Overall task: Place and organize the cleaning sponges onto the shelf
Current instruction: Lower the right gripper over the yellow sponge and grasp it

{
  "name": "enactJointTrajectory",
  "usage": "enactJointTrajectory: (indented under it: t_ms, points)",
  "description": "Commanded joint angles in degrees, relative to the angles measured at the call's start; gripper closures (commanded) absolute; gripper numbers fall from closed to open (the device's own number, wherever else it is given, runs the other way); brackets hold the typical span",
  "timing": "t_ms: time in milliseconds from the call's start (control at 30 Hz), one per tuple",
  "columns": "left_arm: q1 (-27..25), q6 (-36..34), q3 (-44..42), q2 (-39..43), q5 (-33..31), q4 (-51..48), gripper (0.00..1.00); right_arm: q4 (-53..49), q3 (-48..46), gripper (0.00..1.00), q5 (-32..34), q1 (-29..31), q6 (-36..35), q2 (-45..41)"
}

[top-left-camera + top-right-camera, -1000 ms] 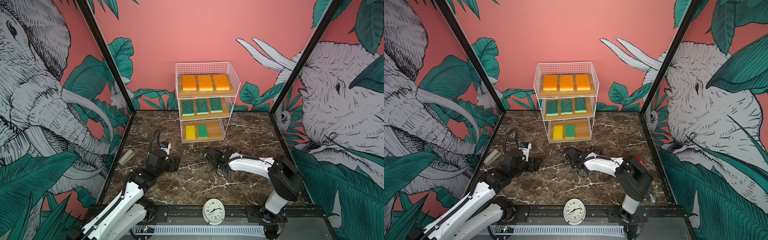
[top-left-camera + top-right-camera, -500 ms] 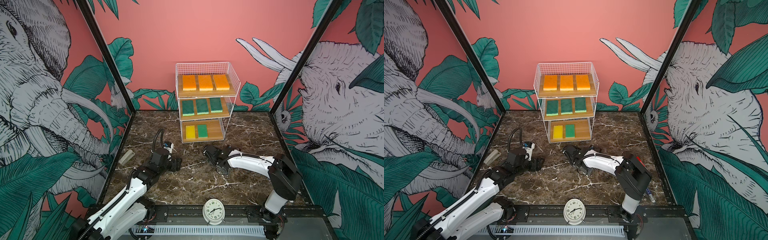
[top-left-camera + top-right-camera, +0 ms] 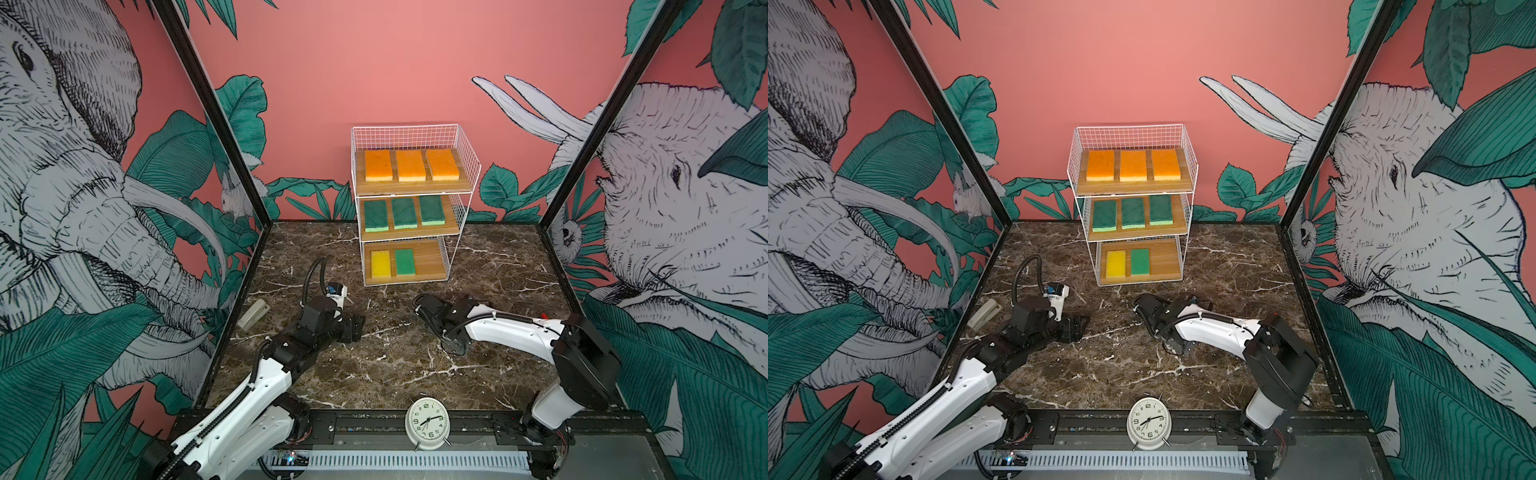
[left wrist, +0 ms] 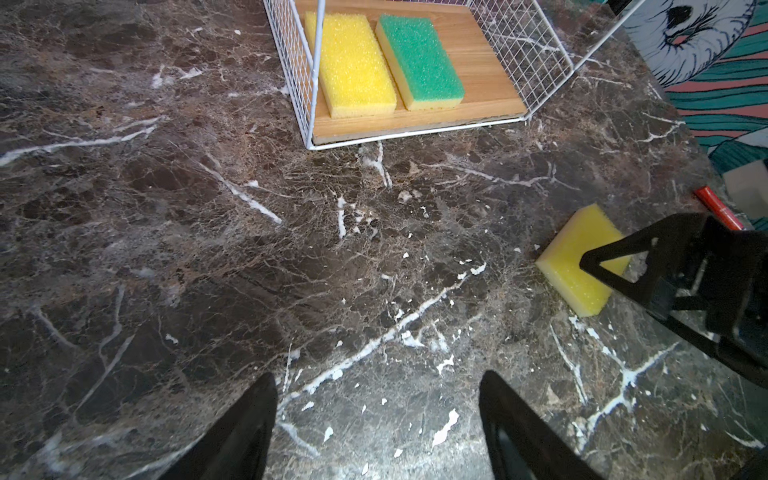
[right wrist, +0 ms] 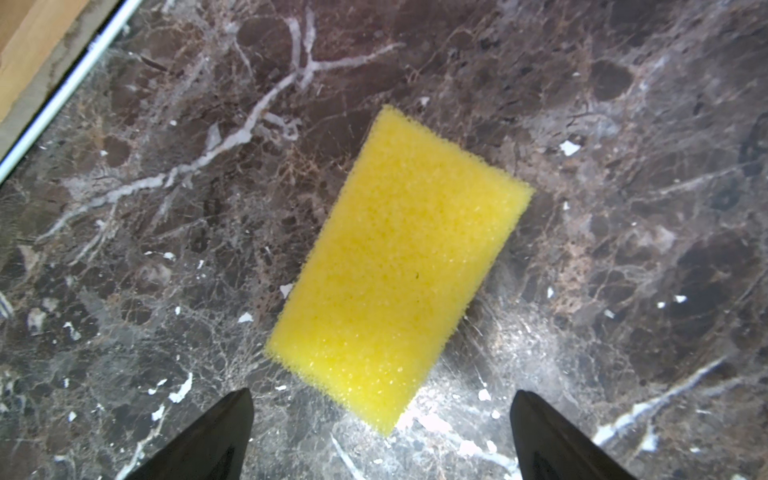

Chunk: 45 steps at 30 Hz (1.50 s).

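The step in hand looks like the pick-up of the last loose sponge [image 5: 399,270]. Eight already sit on the shelf [image 3: 467,166], and this yellow one lies flat on the table [image 3: 374,374], close to the shelf's front right corner on its near side, hidden under the right arm in both top views. The right fingers [image 5: 208,436] hang over it spread as wide as they go, holding nothing and clear of it; one end of it shows between them. The left fingers [image 4: 241,428] are well open and empty too, over bare table to the left. The sponge lies yellow face up. By the right wrist view its long axis runs nearly along the shelf's front edge, left to right and a little skewed, not near-to-far like the shelved sponges [image 3: 405,212]. It is also skewed to the fingers' closing line, so the next move likely calls for a small wrist turn, a drop until the fingers straddle the short width, and a soft squeeze. It would then need turning near-to-far to fit the bare right part of the bottom board [image 3: 430,257], beside the green sponge [image 3: 404,262].
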State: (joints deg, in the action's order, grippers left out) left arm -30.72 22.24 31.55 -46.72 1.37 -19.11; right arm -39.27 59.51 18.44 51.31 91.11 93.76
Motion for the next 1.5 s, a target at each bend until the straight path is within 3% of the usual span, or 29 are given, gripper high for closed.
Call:
enactJointTrajectory:
  t_ms: [0,600,833,1100,1467]
  points:
    - [-0.02,-0.75,0.46,0.97,-0.37,-1.34,0.22,0.73,1.83,0.01,-1.48,-0.36,5.24,2.82]
    - [3.09,-2.03,0.80,-2.28,1.94,-0.94,0.20,1.16,4.68,0.01,-4.02,-4.29,6.09,10.56]
    - [4.44,-2.05,0.93,-3.25,2.50,-0.75,0.20,3.43,-0.75,0.03,-5.07,-4.46,5.92,7.88]
    - [4.52,-0.75,1.59,-2.77,2.77,-1.10,0.21,2.96,-5.56,0.12,-7.58,-4.63,-2.13,4.19]
    - [4.52,2.24,2.15,0.53,2.59,-3.30,0.21,0.27,-11.25,0.13,-10.29,-5.69,-16.31,-0.60]
